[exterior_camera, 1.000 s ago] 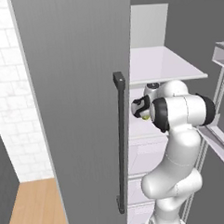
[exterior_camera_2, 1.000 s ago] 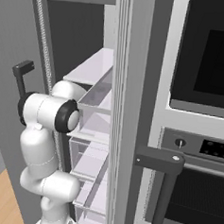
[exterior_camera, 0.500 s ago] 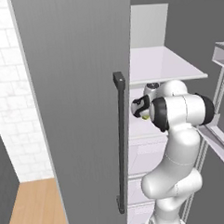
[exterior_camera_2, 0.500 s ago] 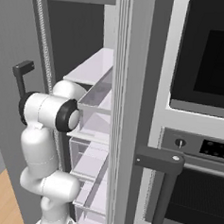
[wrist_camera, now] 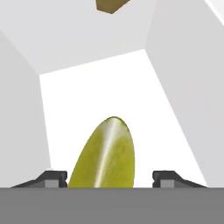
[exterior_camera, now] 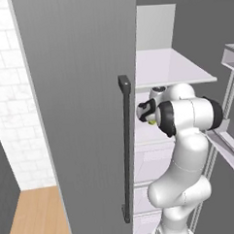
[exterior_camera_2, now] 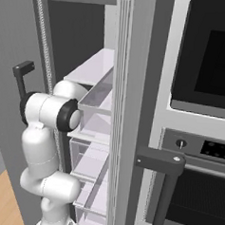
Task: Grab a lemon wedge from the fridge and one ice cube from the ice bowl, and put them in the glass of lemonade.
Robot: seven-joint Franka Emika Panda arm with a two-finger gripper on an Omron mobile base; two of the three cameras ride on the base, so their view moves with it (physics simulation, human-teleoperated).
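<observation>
Pincer (wrist_camera: 109,177) jaws stand apart, one dark tip on each side of the lemon wedge (wrist_camera: 103,155), with a narrow gap visible between the right tip and the rind; on the left the tip sits so close to the wedge that contact cannot be judged from the hand view. No grip is evident, so the state reads as open around the wedge rather than clamped on it.

Taking the wedge as landmark: it lies in a white, slope-sided dish inside the fridge (exterior_camera: 80,116), directly ahead of the pincer and centred between the tips. Its long axis runs away from the hand, leaning slightly to the right, so the jaws span its short width. White walls close in on either side of the wedge, and a small brown object (wrist_camera: 111,5) lies well beyond it at the back.

In the left base view the hand (exterior_camera: 147,110) reaches in behind the open grey door, just beyond its dark bar handle (exterior_camera: 125,147), with a fleck of yellow-green at the fingers. In the right base view the arm's elbow (exterior_camera_2: 50,112) stands beside the clear door bin (exterior_camera_2: 98,99).

Judgement: the wedge is correctly bracketed, and closing across its narrow axis is what the next move calls for. The ice cube and the glass remain for later.
</observation>
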